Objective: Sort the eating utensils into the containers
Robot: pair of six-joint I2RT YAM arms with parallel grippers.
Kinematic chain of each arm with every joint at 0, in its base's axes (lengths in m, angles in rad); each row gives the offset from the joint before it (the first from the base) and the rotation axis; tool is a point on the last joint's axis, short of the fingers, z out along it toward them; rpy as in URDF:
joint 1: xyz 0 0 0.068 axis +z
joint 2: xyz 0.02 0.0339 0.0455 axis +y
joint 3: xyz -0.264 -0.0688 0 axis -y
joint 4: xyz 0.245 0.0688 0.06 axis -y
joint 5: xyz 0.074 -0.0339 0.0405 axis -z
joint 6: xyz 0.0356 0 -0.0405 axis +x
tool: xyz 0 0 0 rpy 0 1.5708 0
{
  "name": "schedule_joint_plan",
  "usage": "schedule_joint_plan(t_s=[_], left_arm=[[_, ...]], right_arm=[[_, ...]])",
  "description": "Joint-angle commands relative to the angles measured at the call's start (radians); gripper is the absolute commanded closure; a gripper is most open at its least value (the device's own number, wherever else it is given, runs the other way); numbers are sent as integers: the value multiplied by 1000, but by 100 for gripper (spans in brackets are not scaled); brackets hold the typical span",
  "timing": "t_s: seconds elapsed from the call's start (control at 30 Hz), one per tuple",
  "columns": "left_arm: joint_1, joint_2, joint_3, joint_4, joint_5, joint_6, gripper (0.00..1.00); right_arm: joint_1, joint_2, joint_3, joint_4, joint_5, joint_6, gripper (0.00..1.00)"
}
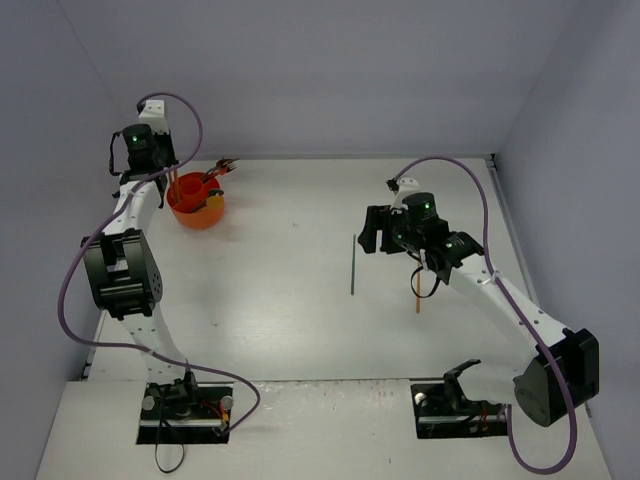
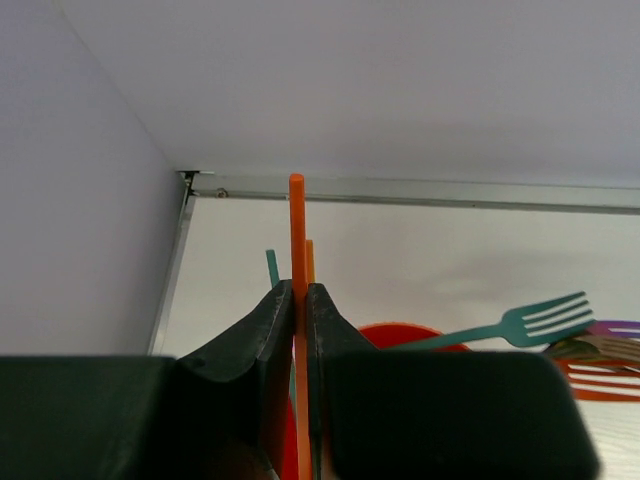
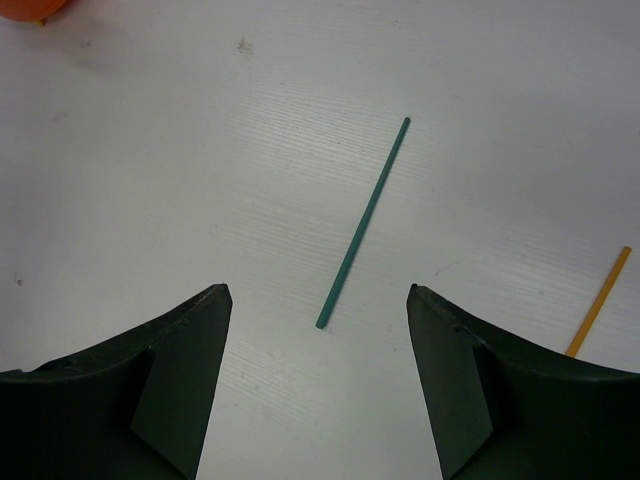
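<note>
Now my left tool (image 2: 298,290) is clamped on an upright orange chopstick (image 2: 297,215), just above the orange-red cup (image 1: 196,212) at the far left of the bench (image 1: 300,330). A teal fork (image 2: 520,322) leans out of that cup, with other utensils beside it. My right tool (image 3: 318,290) hangs with its fingers spread wide, holding nothing, over a teal chopstick (image 3: 365,220) lying flat on the bench. A second orange chopstick (image 3: 600,312) lies off to that one's right.

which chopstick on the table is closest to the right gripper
The teal chopstick, centred below the right gripper; the orange chopstick lies off to one side.
</note>
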Motion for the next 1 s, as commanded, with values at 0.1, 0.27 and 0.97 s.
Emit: schedule_joint_plan(t_s=[0.1,0.27,0.97], left_arm=[[21,4,3,197,-35,8,100],[24,20,-56,251,-28,-46,100],[24,-210,-186,183,-113,-182,37]], right_arm=[[-14,-8,-17,20,24,-15,32],[-21,-14,-31,15,42,-17,32],[-63,69,-65,-174,314,147,32]])
